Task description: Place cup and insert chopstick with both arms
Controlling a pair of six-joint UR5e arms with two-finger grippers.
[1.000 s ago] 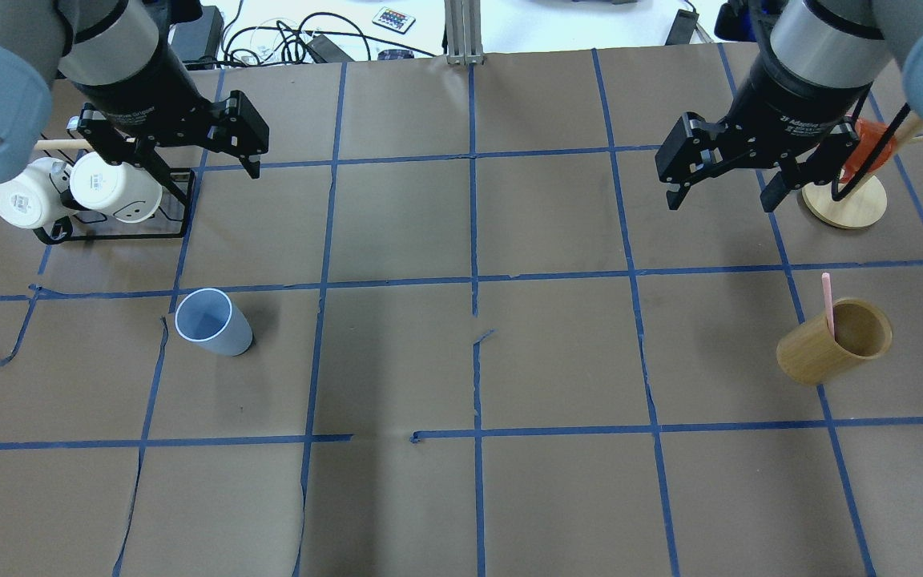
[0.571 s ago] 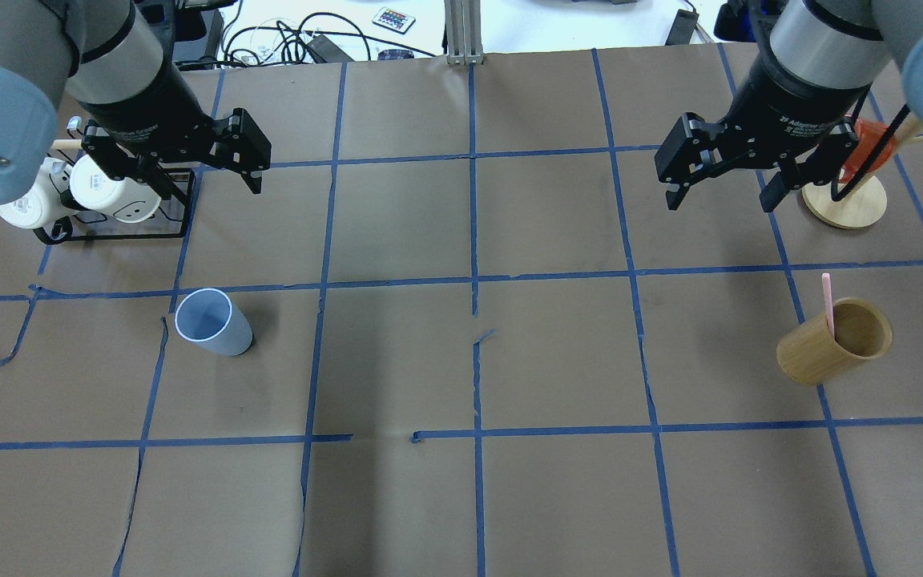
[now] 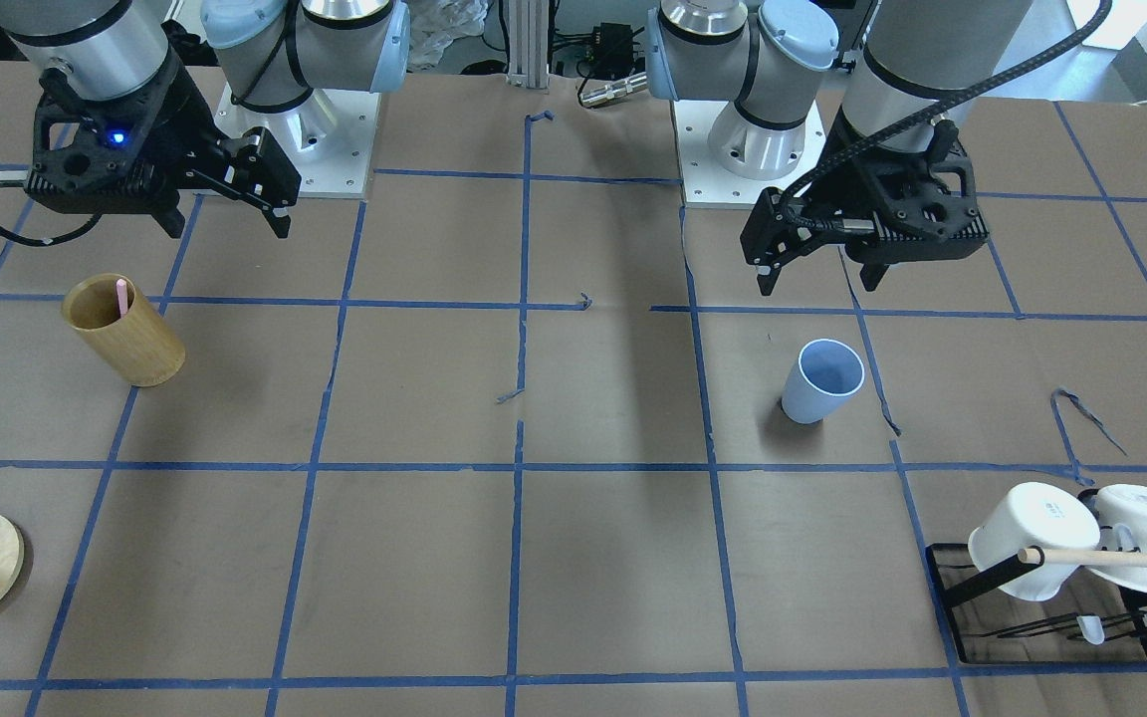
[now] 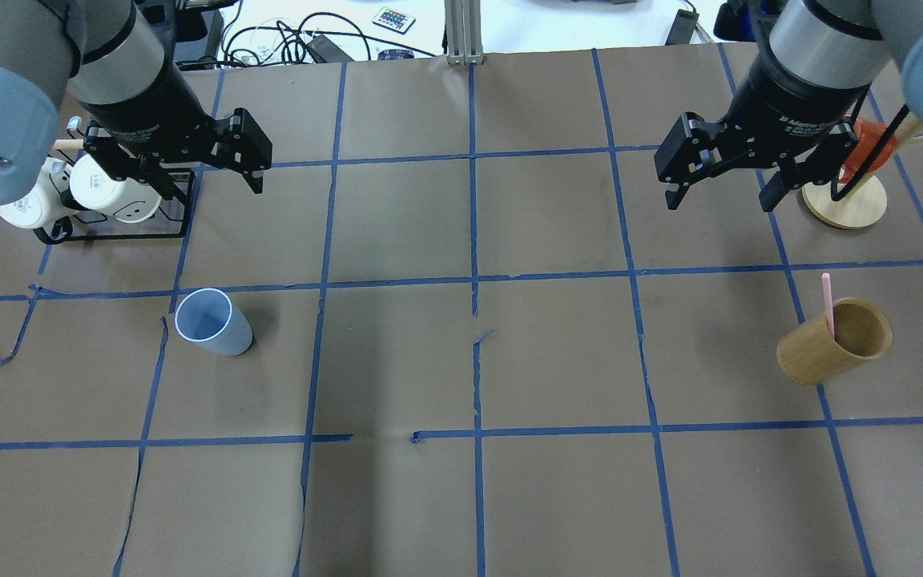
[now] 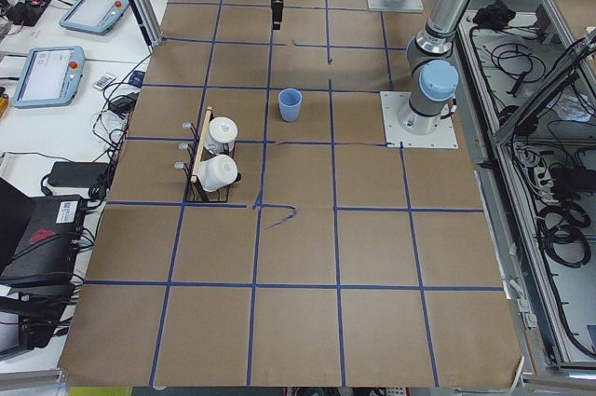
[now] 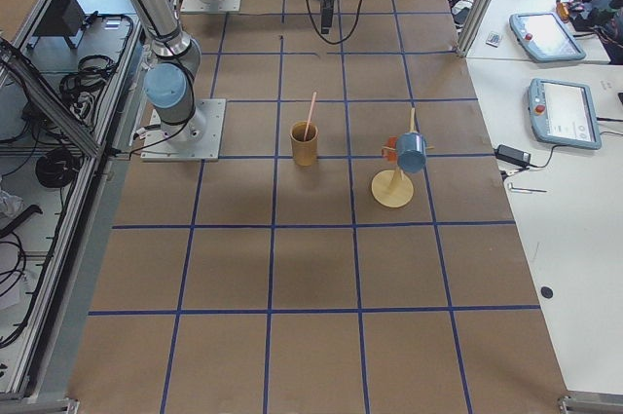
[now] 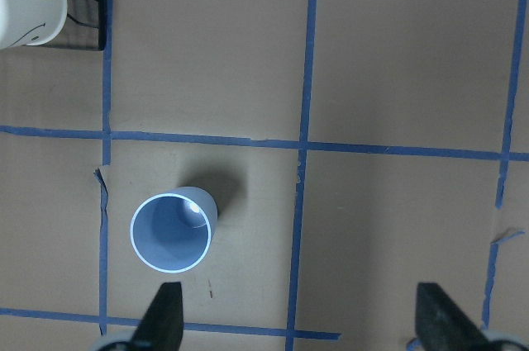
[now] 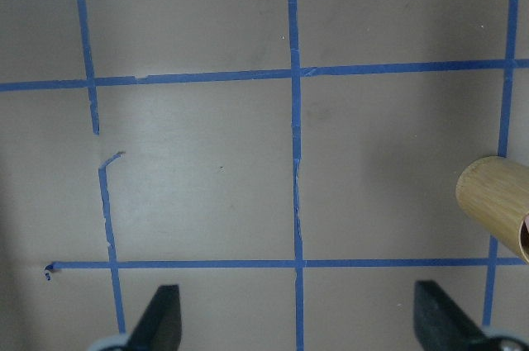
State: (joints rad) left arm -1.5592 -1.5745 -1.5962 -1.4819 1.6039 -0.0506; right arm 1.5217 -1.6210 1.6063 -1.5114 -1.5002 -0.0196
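Overhead view: both grippers up in the air, nothing grabbed yet.
Blue cup (image 4: 213, 322) stands upright near-left on the table (image 4: 461, 497); the pink chopstick (image 4: 828, 303) leans inside the wooden cup (image 4: 818, 357) near-right. Farther back, the left gripper (image 4: 197, 172) hangs by the mug rack (image 4: 109, 233) and the right gripper (image 4: 719, 200) by the wooden stand (image 4: 846, 207), fingers spread wide on both.

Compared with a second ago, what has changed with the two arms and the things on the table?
The left gripper has shifted a little back toward the robot's side of the table, closer to the light-blue cup; it is open and empty. The right gripper has stayed put, also open. The cup and the pink chopstick, standing in the wooden cup, have not moved.
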